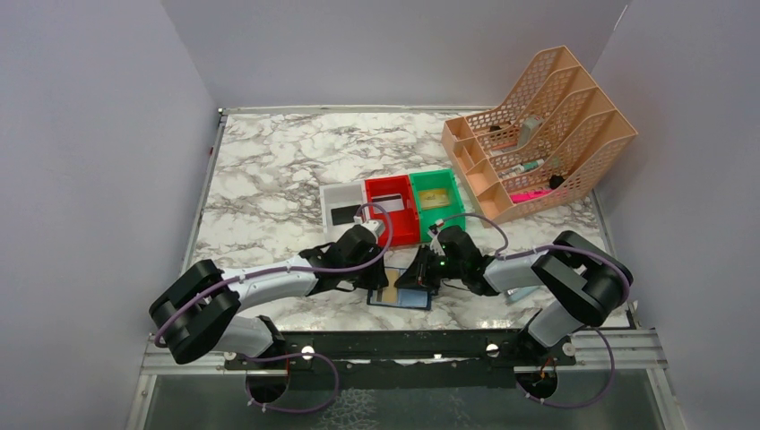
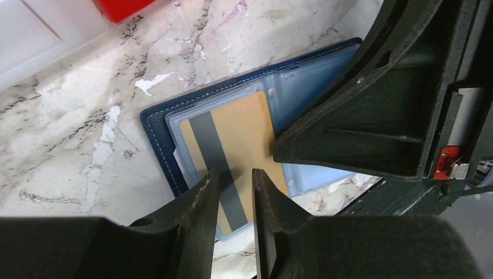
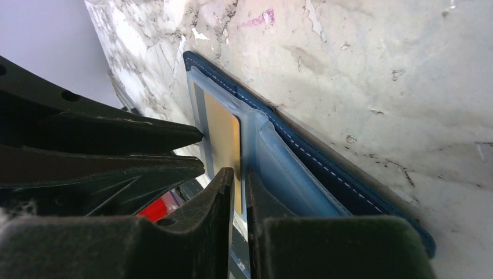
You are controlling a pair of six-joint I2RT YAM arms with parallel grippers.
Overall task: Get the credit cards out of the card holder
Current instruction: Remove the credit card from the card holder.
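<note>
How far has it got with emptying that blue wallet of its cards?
Partly done: a black card lies in the white bin, and other cards look to sit in the red bin and green bin. In hand: the card holder lies open, a gold card in its clear sleeve, the left jaws slightly apart over it, the right jaws nearly together at its edge. Left: pulling that card out; any behind it are hidden.

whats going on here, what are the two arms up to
Both arms are down on an open blue card holder at the near edge of the table. A gold card sits in its clear sleeve. The left end effector hovers over that card with jaws slightly apart; the right end effector is at the sleeve's edge, jaws nearly together. Whether the right one grips anything is unclear.
</note>
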